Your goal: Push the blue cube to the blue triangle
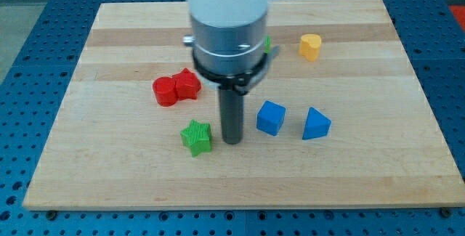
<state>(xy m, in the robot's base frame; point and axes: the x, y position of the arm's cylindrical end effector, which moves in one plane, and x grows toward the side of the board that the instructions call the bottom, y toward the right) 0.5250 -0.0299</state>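
Camera view: on a wooden surface (pixel 109 163), the arm's upright rod holds nothing, my tip (pixel 231 142) resting between a green star block (pixel 196 136) and the blue cube (pixel 271 117). The cube sits just right of the tip, near the blue triangle (pixel 315 123). Red blocks (pixel 176 87) and a yellow block (pixel 310 46) lie farther up.
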